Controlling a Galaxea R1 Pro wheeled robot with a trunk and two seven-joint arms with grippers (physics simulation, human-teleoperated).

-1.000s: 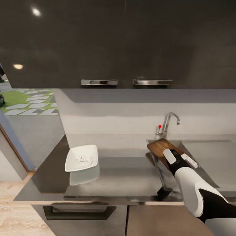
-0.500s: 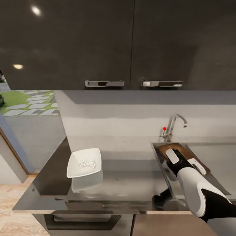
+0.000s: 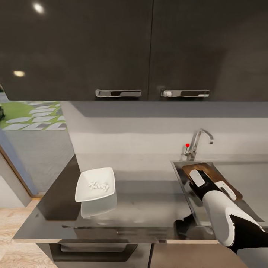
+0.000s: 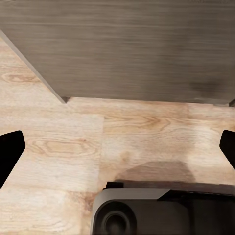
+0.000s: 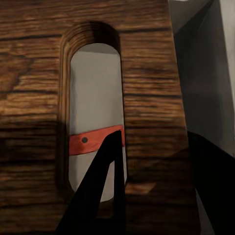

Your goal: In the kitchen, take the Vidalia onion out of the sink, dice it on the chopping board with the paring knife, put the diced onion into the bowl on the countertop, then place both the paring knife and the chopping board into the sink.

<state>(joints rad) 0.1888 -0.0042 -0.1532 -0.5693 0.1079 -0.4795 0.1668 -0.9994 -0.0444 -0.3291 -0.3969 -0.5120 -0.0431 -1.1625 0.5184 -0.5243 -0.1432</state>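
My right gripper point(image 3: 209, 181) is over the sink point(image 3: 178, 169), its fingers point(image 5: 100, 186) clamped on the chopping board point(image 3: 213, 172), one through the handle slot; the paring knife point(image 5: 93, 139) shows through that slot. The bowl point(image 3: 95, 184) sits on the worktop point(image 3: 149, 201) well to the left, holding white diced onion point(image 3: 97, 185). My left gripper point(image 4: 117, 152) hangs wide open over wooden floor point(image 4: 73, 147), holding nothing.

The dark brown chopping board point(image 3: 216, 175) lies inside the grey sink point(image 3: 178, 168), its oblong handle slot showing the paring knife point(image 5: 95, 140) beneath. The white square bowl point(image 3: 95, 184) on the table point(image 3: 149, 208) holds pale onion pieces point(image 3: 98, 185).
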